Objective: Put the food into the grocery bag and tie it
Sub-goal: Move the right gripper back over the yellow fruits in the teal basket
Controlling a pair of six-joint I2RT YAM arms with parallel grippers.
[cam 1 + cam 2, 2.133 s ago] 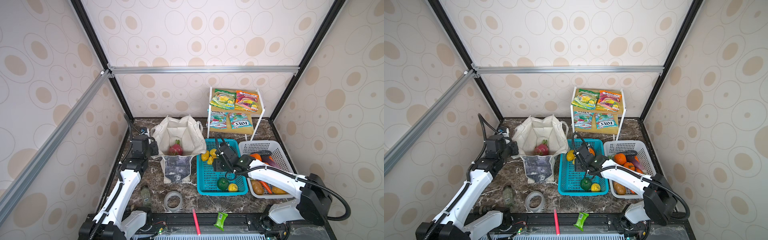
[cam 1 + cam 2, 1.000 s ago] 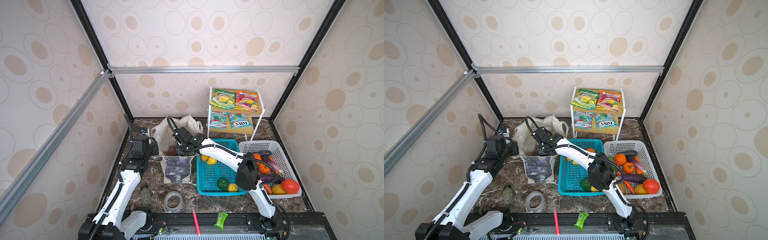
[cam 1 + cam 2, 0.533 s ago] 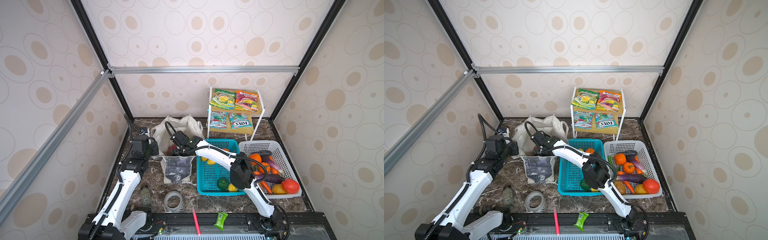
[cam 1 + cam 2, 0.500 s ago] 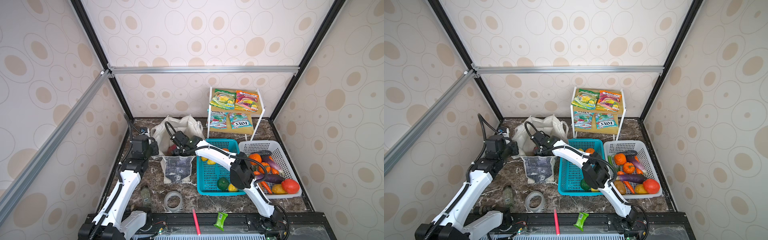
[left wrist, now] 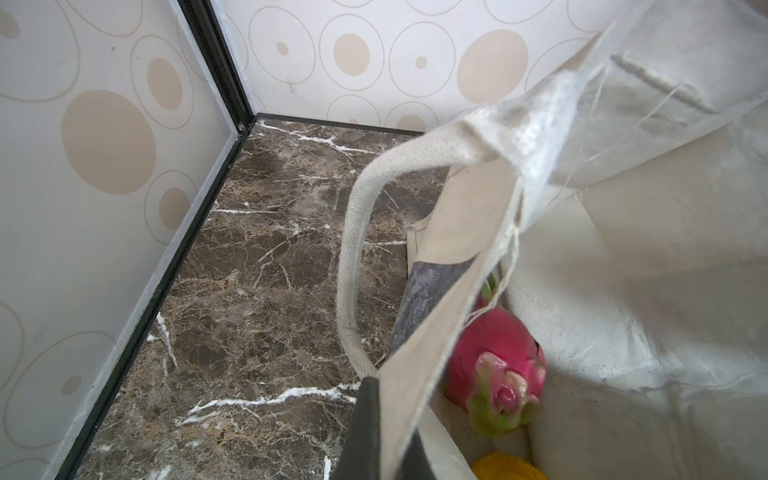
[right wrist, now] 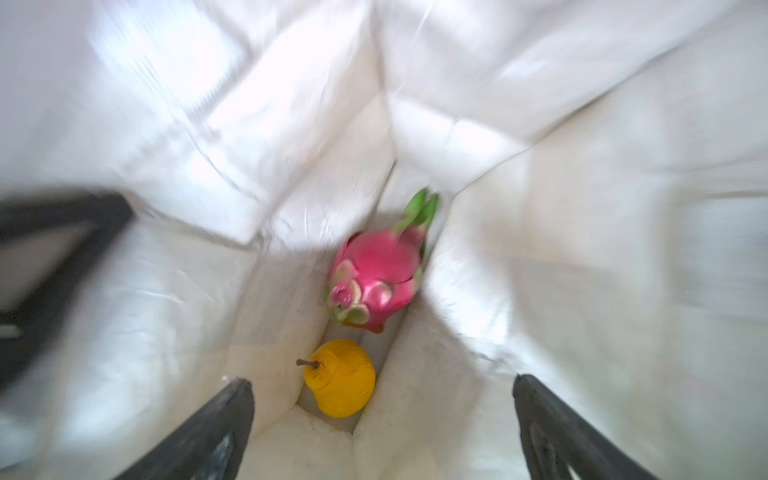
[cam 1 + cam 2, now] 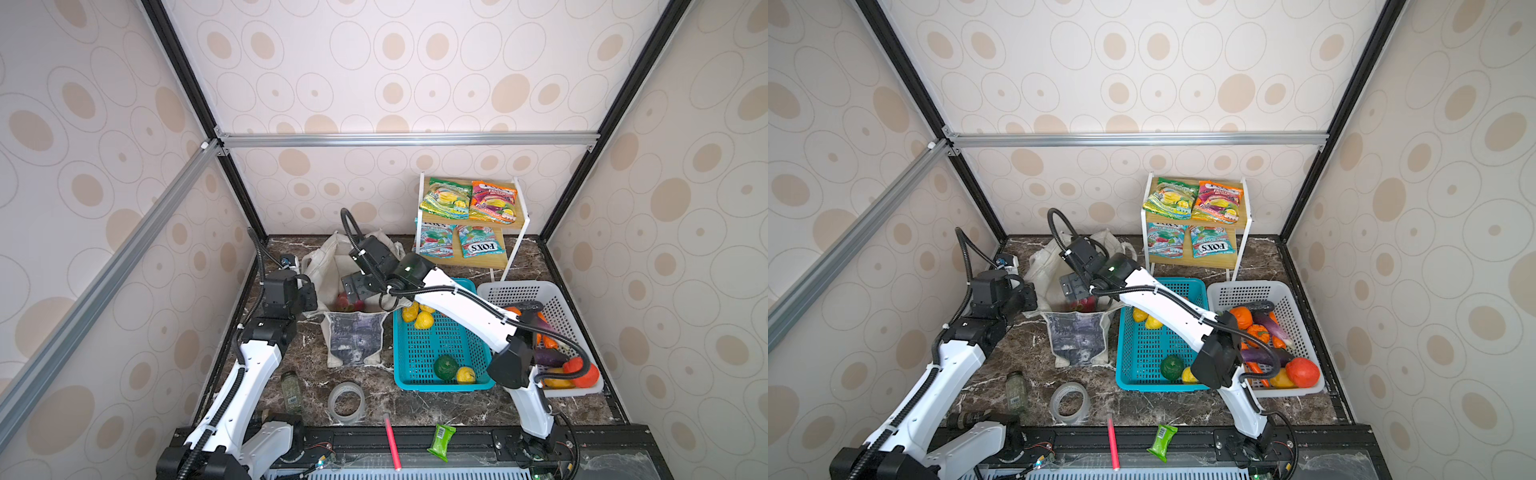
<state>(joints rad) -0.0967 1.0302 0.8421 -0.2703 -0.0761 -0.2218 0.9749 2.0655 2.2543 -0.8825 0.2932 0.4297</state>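
Right fingers (image 6: 208,428) spread empty over the off-white canvas grocery bag (image 7: 357,340); left fingers (image 5: 365,428) clench its rim. Yellow lumpy fruits (image 7: 423,320) lie toward the desk's (image 7: 311,357) middle, nearer the right arm (image 7: 465,307).

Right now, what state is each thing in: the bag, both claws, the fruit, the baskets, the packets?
grocery bag, upright, mouth open, untied.
left claw, shut on the bag's rim.
right claw, open, empty, at the bag's mouth.
dragon fruit, lying at the bag's bottom.
yellow fruit, in the bag beside it.
teal basket, not yet emptied.
white basket, not yet emptied.
snack packets, on the shelf.
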